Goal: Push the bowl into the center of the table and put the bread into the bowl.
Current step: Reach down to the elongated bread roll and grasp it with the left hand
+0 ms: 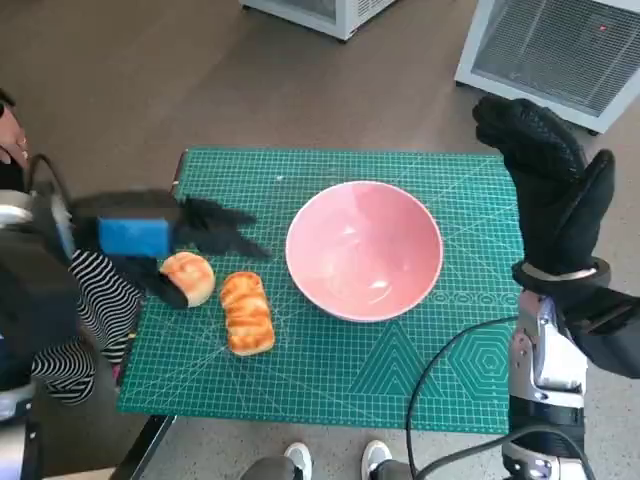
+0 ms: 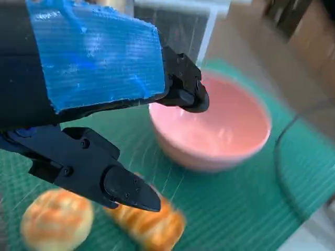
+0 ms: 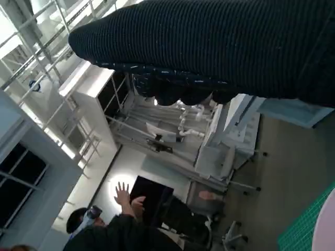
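Left of bowl (image 1: 364,250) | bread (image 1: 246,312) long axis runs near-far | both hands' fingers spread, empty

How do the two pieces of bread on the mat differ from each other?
The round bun is domed and paler, while the long loaf is oblong, ridged across its top and a deeper orange-brown. The round bun sits right by the left hand, whose fingers spread above it; the long loaf lies nearer the pink bowl. Both rest on the green mat, outside the bowl.
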`<state>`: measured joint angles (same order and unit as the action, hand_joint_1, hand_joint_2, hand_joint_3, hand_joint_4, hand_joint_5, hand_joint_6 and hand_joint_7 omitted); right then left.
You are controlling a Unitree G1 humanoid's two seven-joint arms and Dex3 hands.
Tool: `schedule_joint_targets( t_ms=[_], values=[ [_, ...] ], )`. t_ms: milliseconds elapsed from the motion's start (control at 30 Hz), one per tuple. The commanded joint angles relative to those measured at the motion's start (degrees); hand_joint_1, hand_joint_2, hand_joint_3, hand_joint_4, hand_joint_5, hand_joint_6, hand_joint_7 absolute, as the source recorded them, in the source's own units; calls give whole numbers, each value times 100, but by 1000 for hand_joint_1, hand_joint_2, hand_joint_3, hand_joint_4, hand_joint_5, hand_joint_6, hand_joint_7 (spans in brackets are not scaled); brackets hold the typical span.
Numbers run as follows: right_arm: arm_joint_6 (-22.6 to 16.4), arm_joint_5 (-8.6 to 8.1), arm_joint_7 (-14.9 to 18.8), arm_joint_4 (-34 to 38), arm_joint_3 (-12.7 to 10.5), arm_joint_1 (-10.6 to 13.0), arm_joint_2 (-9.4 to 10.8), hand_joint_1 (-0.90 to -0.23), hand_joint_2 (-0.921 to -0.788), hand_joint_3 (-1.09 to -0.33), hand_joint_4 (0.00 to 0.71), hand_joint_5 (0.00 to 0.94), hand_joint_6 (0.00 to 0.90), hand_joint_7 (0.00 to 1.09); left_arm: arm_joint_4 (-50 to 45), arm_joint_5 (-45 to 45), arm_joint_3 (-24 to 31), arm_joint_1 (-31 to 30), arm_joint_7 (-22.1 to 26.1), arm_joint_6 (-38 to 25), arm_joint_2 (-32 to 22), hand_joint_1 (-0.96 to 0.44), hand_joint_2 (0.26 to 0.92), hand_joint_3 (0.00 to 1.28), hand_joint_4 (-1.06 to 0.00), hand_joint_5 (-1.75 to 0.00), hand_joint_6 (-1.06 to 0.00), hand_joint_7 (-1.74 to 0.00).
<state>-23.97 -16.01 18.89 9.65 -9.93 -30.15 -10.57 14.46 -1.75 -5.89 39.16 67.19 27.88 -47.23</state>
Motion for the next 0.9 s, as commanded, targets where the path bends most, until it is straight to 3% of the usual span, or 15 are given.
schedule_joint_targets(
  t_ms=[33, 400, 900],
  values=[
    [136, 19, -78, -15, -15, 178, 11, -711, -921, -660, 167, 11, 113, 495, -18, 311, -188, -157, -73, 211, -64, -117, 787, 0, -232, -1, -437, -83],
    [154, 21, -90, -77, -56, 269, -24, -713, -921, -659, 168, 9, 111, 495, 1178, 841, -545, -74, -782, 1759, 451, -201, 765, 0, -281, -15, -476, -58],
    [53, 97, -125, -82, -72, 364, -27, -702, -921, -678, 168, 6, 95, 490, 2760, 2304, -1213, 401, -1973, 2731, 838, -200, 750, 1, -351, -16, -507, -39]
  ],
)
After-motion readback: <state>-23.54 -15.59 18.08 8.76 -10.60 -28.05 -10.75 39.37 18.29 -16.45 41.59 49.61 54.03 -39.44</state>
